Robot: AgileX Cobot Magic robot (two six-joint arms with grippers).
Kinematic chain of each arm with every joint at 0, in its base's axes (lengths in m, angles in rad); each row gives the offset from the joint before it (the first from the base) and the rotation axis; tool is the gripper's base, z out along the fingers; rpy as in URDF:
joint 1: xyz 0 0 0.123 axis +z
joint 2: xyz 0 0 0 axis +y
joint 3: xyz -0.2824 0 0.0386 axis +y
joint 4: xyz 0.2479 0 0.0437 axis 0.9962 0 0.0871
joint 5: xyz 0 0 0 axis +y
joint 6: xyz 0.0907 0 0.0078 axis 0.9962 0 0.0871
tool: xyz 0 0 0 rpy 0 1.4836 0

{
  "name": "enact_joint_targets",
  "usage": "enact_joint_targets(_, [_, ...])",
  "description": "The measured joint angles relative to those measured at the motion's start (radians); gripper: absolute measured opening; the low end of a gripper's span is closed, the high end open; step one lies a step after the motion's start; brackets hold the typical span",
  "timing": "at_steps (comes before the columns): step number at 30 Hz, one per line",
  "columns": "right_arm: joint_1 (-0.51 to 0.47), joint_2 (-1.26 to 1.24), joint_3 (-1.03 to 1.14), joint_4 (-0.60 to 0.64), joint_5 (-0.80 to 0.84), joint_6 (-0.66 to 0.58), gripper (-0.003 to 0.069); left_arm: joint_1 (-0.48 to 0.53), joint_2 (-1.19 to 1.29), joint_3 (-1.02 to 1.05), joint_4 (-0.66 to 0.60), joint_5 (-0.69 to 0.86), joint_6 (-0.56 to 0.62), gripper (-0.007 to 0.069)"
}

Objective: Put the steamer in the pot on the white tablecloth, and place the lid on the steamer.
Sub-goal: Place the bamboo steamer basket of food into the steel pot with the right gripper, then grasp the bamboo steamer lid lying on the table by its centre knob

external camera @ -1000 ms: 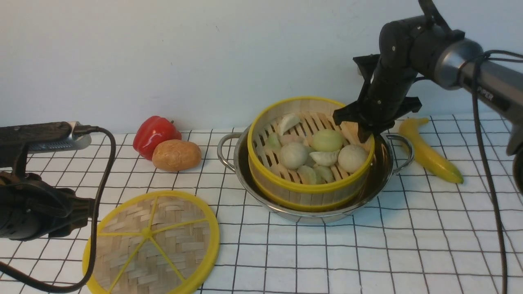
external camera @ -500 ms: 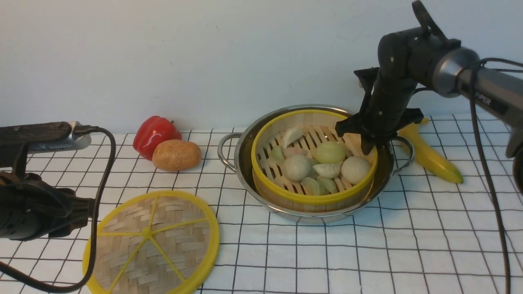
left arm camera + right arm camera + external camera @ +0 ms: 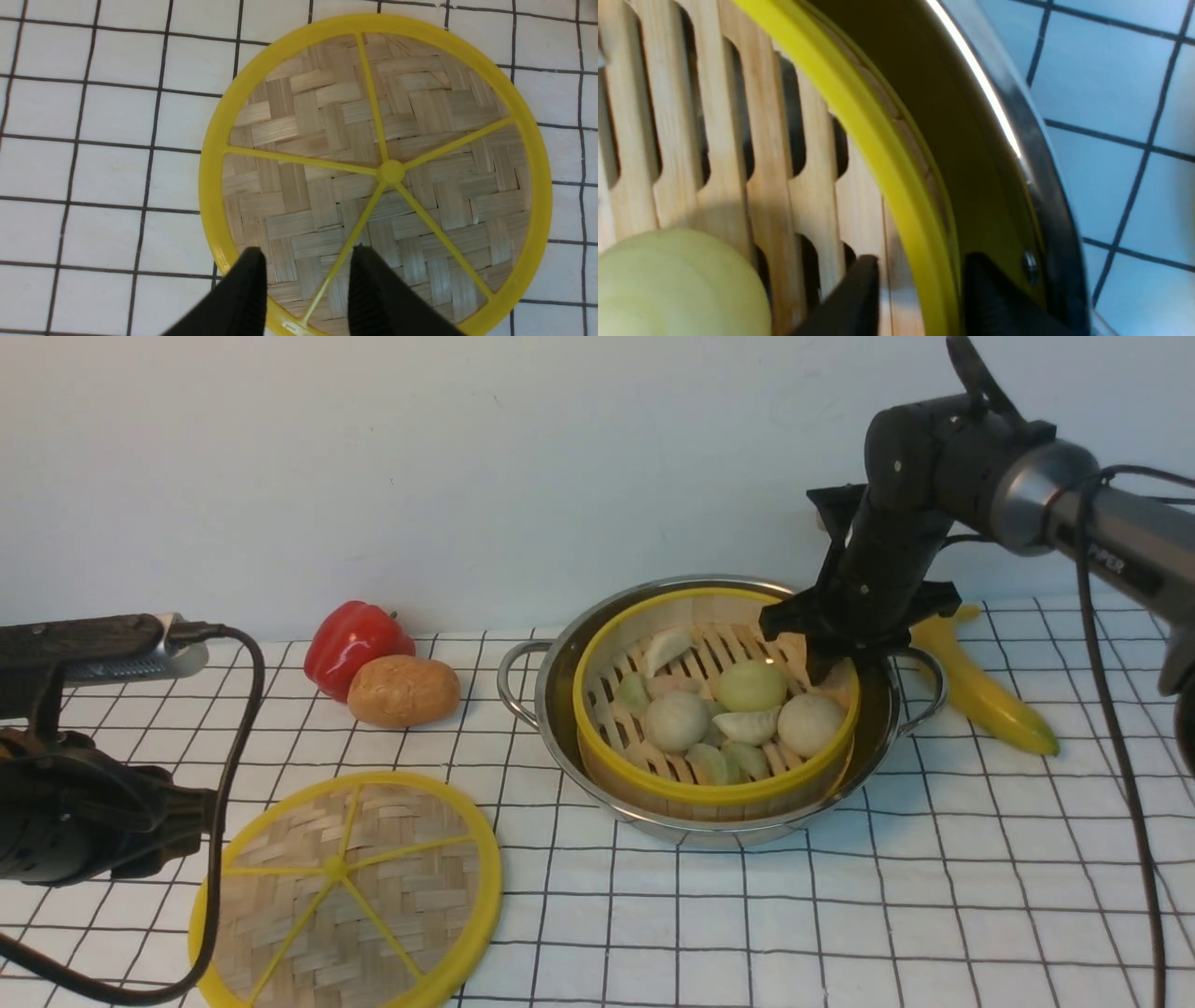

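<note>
Upper right in the front view, the right arm (image 3: 934, 439) has rounded matte-black joint housings, a brushed silver collar (image 3: 1032, 495) and a dark tube (image 3: 1153, 537) with pale lettering (image 3: 1113, 560). A black cable (image 3: 1113, 728) loops round the collar and trails down the right edge. At the left edge, the left arm (image 3: 65, 812) is black, topped by a ribbed silver piece (image 3: 140, 663), with a thick black lead (image 3: 221, 821). The left gripper (image 3: 307, 252) has black wedge fingers (image 3: 378, 298), ribbed inside.

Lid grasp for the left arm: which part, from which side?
Probably the yellow rim of the lid, pinched from straight above at the edge nearest the left gripper, one finger inside, one outside. It lies flat on the tablecloth, so a side approach finds nothing; the raised rim is the thickest hold.
</note>
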Motion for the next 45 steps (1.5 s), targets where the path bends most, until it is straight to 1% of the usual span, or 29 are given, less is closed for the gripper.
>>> enact_joint_targets(1, [0.000, -0.002, 0.000, 0.000, 0.000, 0.000, 0.0320, 0.000, 0.000, 0.000, -0.002, 0.000, 0.000, 0.0243])
enact_joint_targets(2, [0.000, -0.008, 0.000, 0.000, 0.000, 0.000, 0.0353, 0.000, 0.000, 0.000, -0.009, -0.001, 0.000, 0.0243])
enact_joint_targets(3, [0.000, -0.013, 0.000, 0.000, 0.000, 0.000, 0.0367, 0.000, 0.000, 0.000, -0.014, -0.002, 0.000, 0.0243])
enact_joint_targets(4, [0.000, -0.026, -0.001, 0.000, 0.000, -0.002, 0.0403, 0.000, 0.000, 0.000, -0.023, -0.008, 0.000, 0.0243])
enact_joint_targets(5, [0.000, -0.031, -0.001, 0.000, 0.000, -0.003, 0.0407, 0.000, 0.000, 0.000, -0.025, -0.010, 0.000, 0.0243])
enact_joint_targets(6, [0.000, -0.050, -0.001, -0.003, 0.000, -0.005, 0.0441, 0.000, 0.007, 0.000, -0.037, -0.029, 0.001, 0.0243])
enact_joint_targets(7, [0.000, -0.064, -0.001, -0.010, 0.000, -0.007, 0.0453, 0.000, 0.012, 0.000, -0.040, -0.036, 0.006, 0.0243])
enact_joint_targets(10, [0.000, -0.114, -0.001, -0.038, 0.001, -0.019, 0.0472, 0.000, 0.037, 0.000, -0.045, -0.056, 0.020, 0.0243])
enact_joint_targets(13, [0.000, -0.158, -0.001, -0.067, 0.001, -0.027, 0.0477, 0.000, 0.063, 0.000, -0.066, -0.064, 0.030, 0.0243])
enact_joint_targets(15, [0.000, -0.241, -0.001, -0.105, 0.002, -0.031, 0.0479, 0.000, 0.106, 0.000, -0.122, -0.088, 0.054, 0.0243])
enact_joint_targets(17, [0.000, -0.302, -0.001, -0.123, 0.002, -0.042, 0.0479, 0.000, 0.138, -0.002, -0.173, -0.111, 0.094, 0.0243])
enact_joint_targets(19, [0.000, -0.385, -0.001, -0.129, 0.002, -0.055, 0.0479, 0.000, 0.180, -0.017, -0.230, -0.118, 0.169, 0.0243])
enact_joint_targets(20, [0.000, -0.393, -0.001, -0.129, 0.002, -0.058, 0.0479, 0.000, 0.183, -0.021, -0.240, -0.118, 0.183, 0.0243])
enact_joint_targets(23, [0.000, -0.536, -0.001, -0.129, 0.001, -0.079, 0.0481, 0.000, 0.227, -0.048, -0.316, -0.125, 0.270, 0.0243])
enact_joint_targets(25, [0.000, -0.604, -0.001, -0.124, -0.001, -0.087, 0.0482, -0.001, 0.246, -0.058, -0.342, -0.126, 0.304, 0.0243])
enact_joint_targets(26, [0.000, -0.685, -0.001, -0.108, -0.001, -0.100, 0.0482, -0.010, 0.267, -0.062, -0.353, -0.126, 0.333, 0.0243])
enact_joint_targets(29, [0.000, -0.766, -0.001, -0.085, -0.001, -0.114, 0.0482, -0.031, 0.290, -0.062, -0.352, -0.127, 0.347, 0.0243])
enact_joint_targets(31, [0.000, -0.838, -0.001, -0.060, -0.001, -0.127, 0.0482, -0.070, 0.316, -0.062, -0.346, -0.130, 0.355, 0.0243])
enact_joint_targets(32, [0.000, -0.867, -0.001, -0.046, -0.001, -0.131, 0.0482, -0.096, 0.330, -0.063, -0.332, -0.139, 0.356, 0.0243])
enact_joint_targets(34, [0.000, -0.891, -0.001, -0.041, -0.001, -0.134, 0.0482, -0.114, 0.342, -0.064, -0.313, -0.146, 0.356, 0.0243])
enact_joint_targets(37, [0.000, -0.933, -0.001, -0.030, 0.000, -0.150, 0.0482, -0.152, 0.365, -0.066, -0.245, -0.183, 0.340, 0.0243])
enact_joint_targets(38, [0.000, -0.943, -0.001, -0.029, 0.000, -0.155, 0.0482, -0.157, 0.367, -0.066, -0.215, -0.189, 0.321, 0.0243])
enact_joint_targets(39, [0.000, -0.944, -0.001, -0.029, 0.000, -0.155, 0.0482, -0.158, 0.368, -0.066, -0.215, -0.189, 0.321, 0.0243])
enact_joint_targets(40, [0.000, -0.954, -0.001, -0.028, 0.000, -0.155, 0.0482, -0.158, 0.368, -0.067, -0.173, -0.189, 0.281, 0.0243])
enact_joint_targets(41, [0.000, -0.955, -0.001, -0.027, 0.000, -0.156, 0.0482, -0.158, 0.368, -0.067, -0.168, -0.189, 0.277, 0.0243])
enact_joint_targets(44, [0.000, -0.961, 0.000, -0.023, 0.000, -0.157, 0.0482, -0.158, 0.368, -0.067, -0.070, -0.189, 0.180, 0.0243])
enact_joint_targets(45, [0.000, -0.961, 0.001, -0.023, 0.000, -0.157, 0.0482, -0.158, 0.368, -0.067, -0.070, -0.189, 0.180, 0.0243])
